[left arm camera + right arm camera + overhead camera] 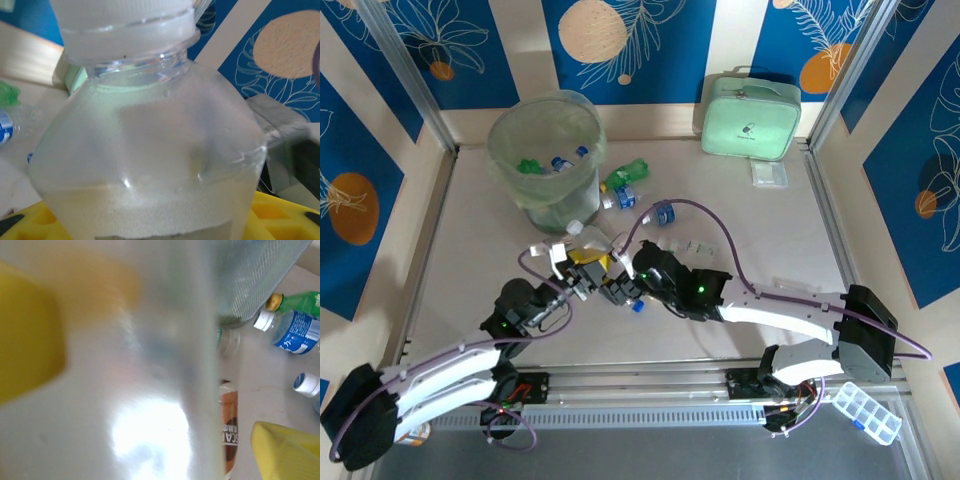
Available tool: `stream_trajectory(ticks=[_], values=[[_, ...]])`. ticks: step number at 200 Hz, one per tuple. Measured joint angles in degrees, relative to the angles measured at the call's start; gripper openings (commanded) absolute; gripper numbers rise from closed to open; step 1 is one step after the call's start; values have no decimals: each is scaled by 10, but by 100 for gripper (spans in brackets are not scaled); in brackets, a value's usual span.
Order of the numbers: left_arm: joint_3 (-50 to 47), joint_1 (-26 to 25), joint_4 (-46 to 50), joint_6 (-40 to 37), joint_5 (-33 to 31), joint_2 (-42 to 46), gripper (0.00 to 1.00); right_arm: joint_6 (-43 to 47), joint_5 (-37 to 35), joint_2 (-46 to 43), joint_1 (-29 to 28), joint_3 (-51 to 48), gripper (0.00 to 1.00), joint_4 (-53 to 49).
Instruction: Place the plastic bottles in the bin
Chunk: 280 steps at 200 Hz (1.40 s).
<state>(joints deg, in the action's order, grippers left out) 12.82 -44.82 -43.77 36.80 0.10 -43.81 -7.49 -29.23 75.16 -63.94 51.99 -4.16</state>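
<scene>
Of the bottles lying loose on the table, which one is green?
The green bottle with the gold cap, lying beside the bin on its right in the top view. The blue-labelled bottles next to it are clear plastic.

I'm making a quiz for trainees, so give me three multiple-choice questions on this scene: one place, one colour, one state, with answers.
1. Where is the mint green zipped case relative to the round translucent bin? A) right of it B) inside it C) nearer the arms
2. What colour is the cap on the clear plastic bottle before the left wrist camera? A) red B) white C) orange
3. How is the green plastic bottle beside the bin? A) upright B) held aloft C) lying on the table
Answers: 1 A, it stands far right; 2 B, white up close; 3 C, it rests sideways.
</scene>
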Motion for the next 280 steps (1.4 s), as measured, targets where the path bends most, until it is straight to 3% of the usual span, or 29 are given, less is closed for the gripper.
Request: stream_trajectory(ticks=[57,85,121,176,199,254,280], values=[[10,0,189,-50,-118,160,42,9,53,-70,10,-6,95,9],[58,0,305,-72,-163,179,35,6,52,-126,36,-52,93,32],[151,0,421,-78,-186,170,35,-20,-6,-155,60,-115,91,54],[432,2,582,-81,-175,1,35,-66,-75,-174,80,-154,89,76],[556,27,642,-84,-163,-83,35,-75,-90,-172,77,-154,89,81],[816,223,738,-52,-63,-274,33,-78,-114,-163,68,-154,89,89],[911,286,764,-38,-16,-367,32,-77,-127,-161,58,-154,89,89]])
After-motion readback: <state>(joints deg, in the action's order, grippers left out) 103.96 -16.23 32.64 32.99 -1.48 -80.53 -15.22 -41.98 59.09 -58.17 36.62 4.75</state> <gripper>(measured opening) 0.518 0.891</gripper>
